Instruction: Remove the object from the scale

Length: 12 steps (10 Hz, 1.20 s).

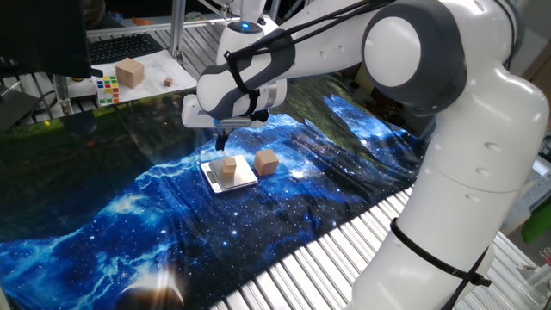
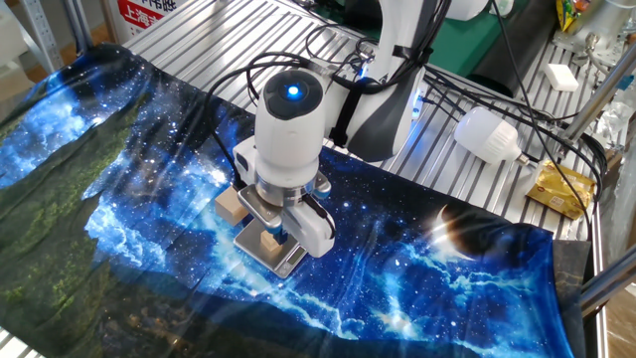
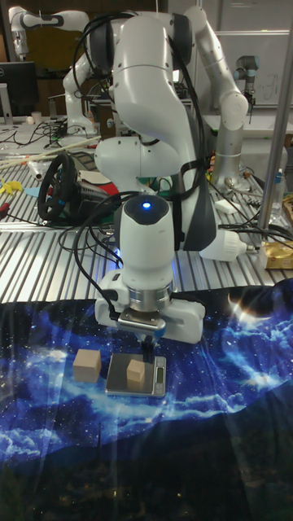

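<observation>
The tan block (image 3: pixel 136 373) is standing on the scale (image 3: pixel 155 383), near the desk's (image 2: pixel 229 40) middle. The claw (image 3: pixel 147 352) is hanging just above; it is shut. A tan cube (image 3: pixel 86 365) is sitting beside the scale.

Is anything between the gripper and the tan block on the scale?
No. In the tall fixed view the gripper hangs just above the tan block on the scale, with only open air between them.

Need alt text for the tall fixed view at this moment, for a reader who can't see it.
A white Franka arm's gripper hangs just above a small tan wooden block standing on a flat silver scale, on a blue galaxy-print cloth. A second wooden cube sits on the cloth beside the scale.
</observation>
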Available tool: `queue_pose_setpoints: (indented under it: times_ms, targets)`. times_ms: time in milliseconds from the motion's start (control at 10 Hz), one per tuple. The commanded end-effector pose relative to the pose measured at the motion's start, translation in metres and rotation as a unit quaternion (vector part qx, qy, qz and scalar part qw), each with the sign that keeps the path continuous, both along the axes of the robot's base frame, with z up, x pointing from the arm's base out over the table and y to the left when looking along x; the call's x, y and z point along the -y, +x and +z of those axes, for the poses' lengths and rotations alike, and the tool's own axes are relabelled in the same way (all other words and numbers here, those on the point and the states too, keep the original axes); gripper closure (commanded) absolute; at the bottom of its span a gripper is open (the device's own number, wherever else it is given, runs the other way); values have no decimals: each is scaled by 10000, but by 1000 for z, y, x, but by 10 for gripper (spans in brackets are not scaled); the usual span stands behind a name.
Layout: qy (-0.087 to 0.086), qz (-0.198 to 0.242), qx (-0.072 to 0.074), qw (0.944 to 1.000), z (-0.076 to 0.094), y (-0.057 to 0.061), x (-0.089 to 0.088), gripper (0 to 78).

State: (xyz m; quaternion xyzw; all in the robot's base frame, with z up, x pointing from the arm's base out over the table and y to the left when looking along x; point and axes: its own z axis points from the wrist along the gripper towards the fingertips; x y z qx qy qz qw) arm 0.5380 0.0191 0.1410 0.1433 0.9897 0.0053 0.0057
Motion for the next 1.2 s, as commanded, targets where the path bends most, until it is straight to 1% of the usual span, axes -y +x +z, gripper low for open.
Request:
queue_pose_setpoints:
  times_ms: [100,400,500,700,1000,1100,1200]
  targets:
    - [-1,-17,-18,10000,1,1,0,776]
    - [-4,-66,-13,10000,1,1,0,776]
    - [-4,-330,-70,9994,1,1,0,776]
    - [-13,-477,-79,9988,1,1,0,776]
    - [-11,-493,-84,9987,1,1,0,776]
    - [-25,-428,-113,9990,0,-2,0,776]
    - [-39,-357,-110,9993,-1,-4,0,776]
